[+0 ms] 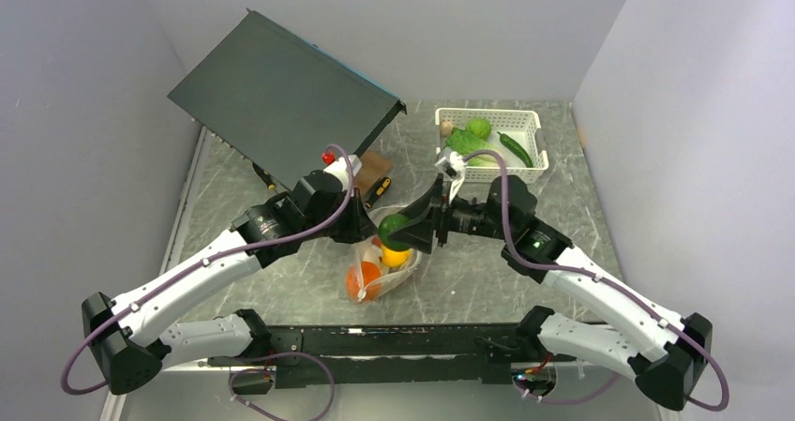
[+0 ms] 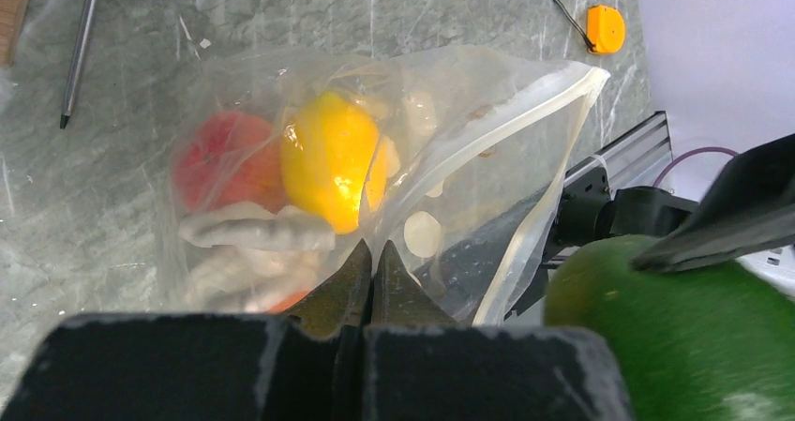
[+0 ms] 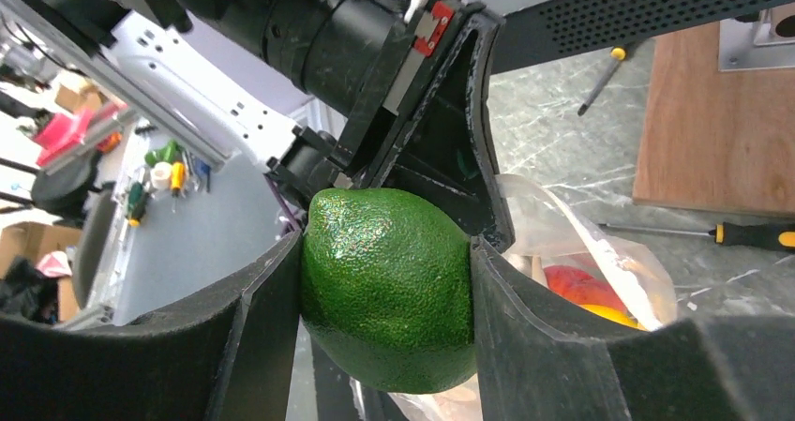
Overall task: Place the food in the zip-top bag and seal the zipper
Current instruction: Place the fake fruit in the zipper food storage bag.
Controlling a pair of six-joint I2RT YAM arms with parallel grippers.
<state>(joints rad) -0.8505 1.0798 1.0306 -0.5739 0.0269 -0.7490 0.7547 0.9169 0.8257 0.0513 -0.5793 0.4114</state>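
Zip-top bag (image 2: 469, 149) sits on the counter (image 1: 525, 262), its mouth edge pinched by the left gripper (image 2: 372, 276), while the right gripper (image 3: 384, 294) clasps a green fruit (image 3: 389, 252) at the opening, which I judge must next be lowered inside and released.

Grey marbled table (image 1: 300, 294), pale walls (image 1: 84, 112)

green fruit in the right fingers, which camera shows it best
The right wrist view: the green fruit fills the middle, sharp, pebbled skin plain, clamped between the right fingers. The left wrist view catches only a blurred part at its lower right corner; the top view shows just a small green patch.
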